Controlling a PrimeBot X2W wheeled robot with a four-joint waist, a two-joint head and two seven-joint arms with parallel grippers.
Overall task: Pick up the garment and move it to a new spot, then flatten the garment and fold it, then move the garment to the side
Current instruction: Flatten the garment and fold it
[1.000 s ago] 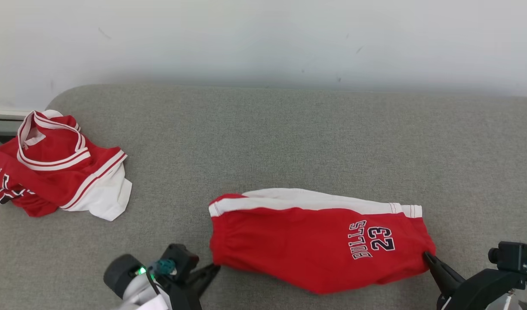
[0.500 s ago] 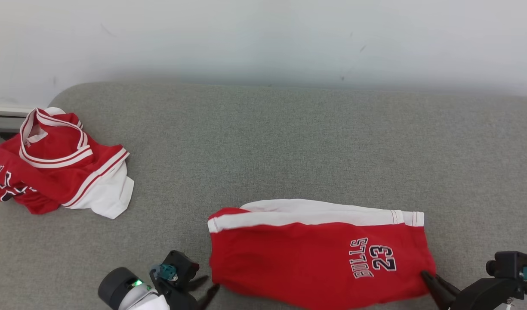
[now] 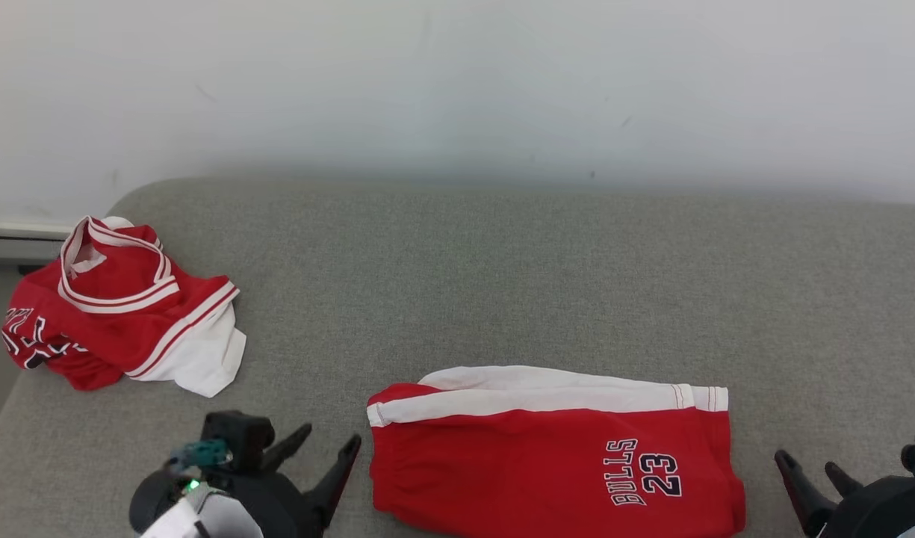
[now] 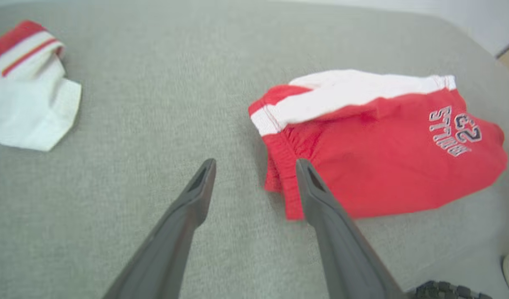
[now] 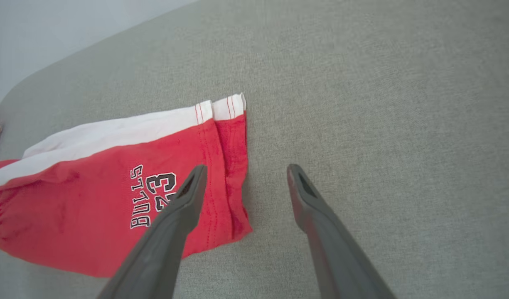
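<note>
On a grey cushion (image 3: 502, 284), a crumpled jersey (image 3: 121, 302) lies far left, then the left gripper (image 3: 332, 435), fingers spread and empty, the red shorts (image 3: 532, 463) lying flat front-centre, and the right gripper (image 3: 804, 460), likewise spread, just beside them.

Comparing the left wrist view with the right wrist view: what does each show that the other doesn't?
Left wrist: the gathered waistband, with the open left hand beside it. Right wrist: the stitched leg hem, with the open right hand beside it. Both: the red shorts and their BULLS 23 print, lying on the grey cushion.
</note>
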